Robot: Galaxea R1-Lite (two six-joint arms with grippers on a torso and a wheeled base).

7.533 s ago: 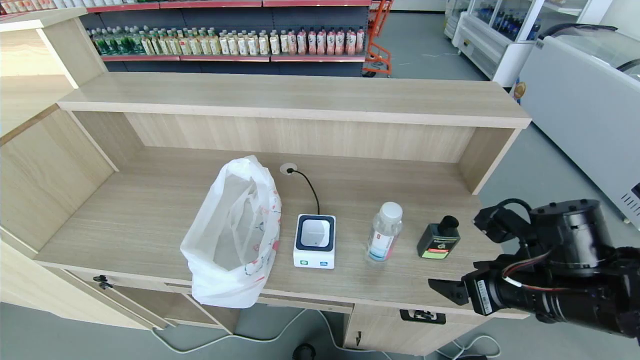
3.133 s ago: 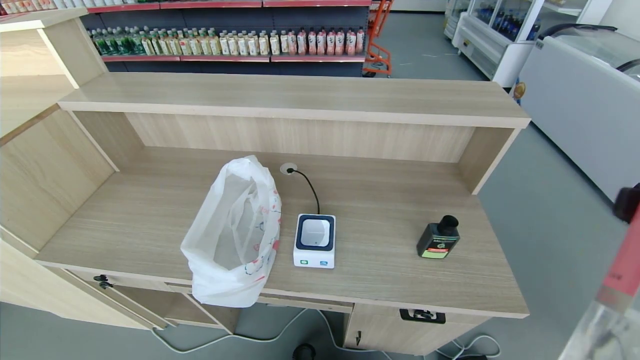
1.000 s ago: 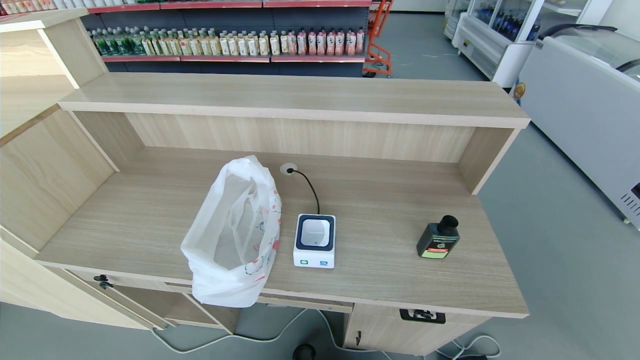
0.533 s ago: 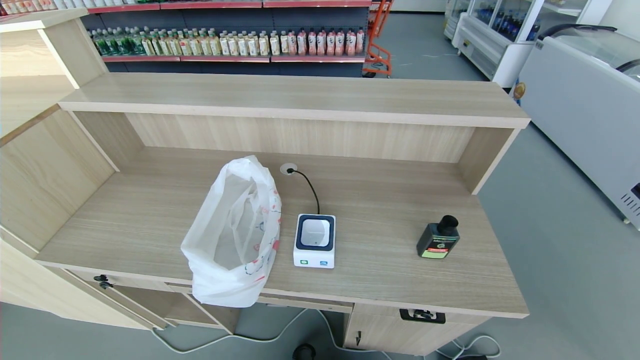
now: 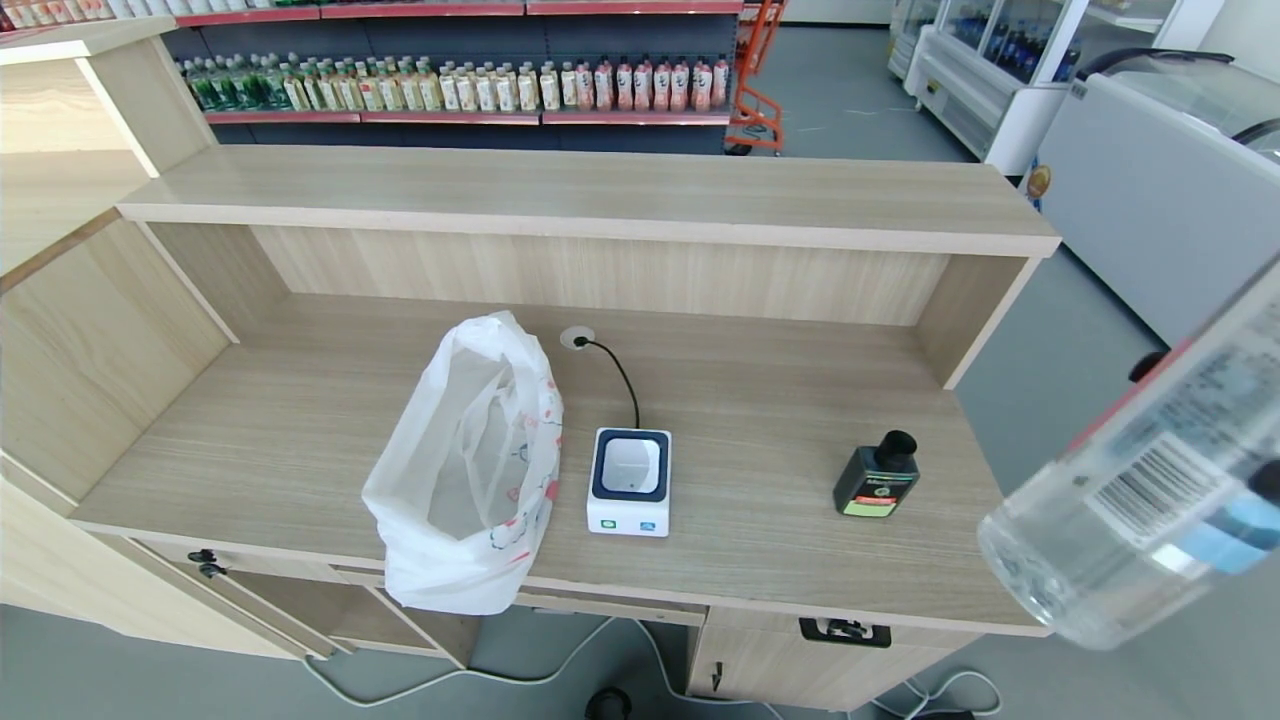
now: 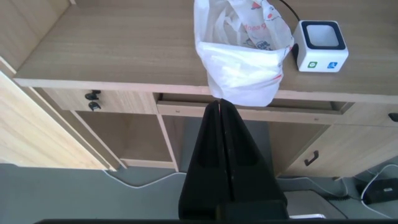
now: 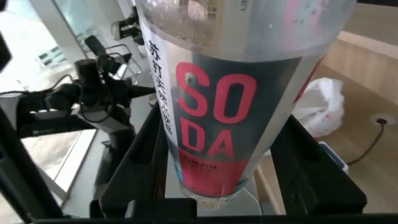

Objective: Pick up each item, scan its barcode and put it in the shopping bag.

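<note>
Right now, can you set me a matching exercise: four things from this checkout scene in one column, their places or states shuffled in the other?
1 shopping bag
2 scanner
3 dark bottle
4 clear bottle

A upright near the right end of the counter
B up in the air, clear of the counter
C open-mouthed, overhanging the front edge
D cabled, between the bag and the dark bottle

Pairs: 1-C, 2-D, 3-A, 4-B

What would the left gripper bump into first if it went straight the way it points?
Probably the shopping bag, where it hangs over the front edge of the counter, though depth is hard to judge.
</note>
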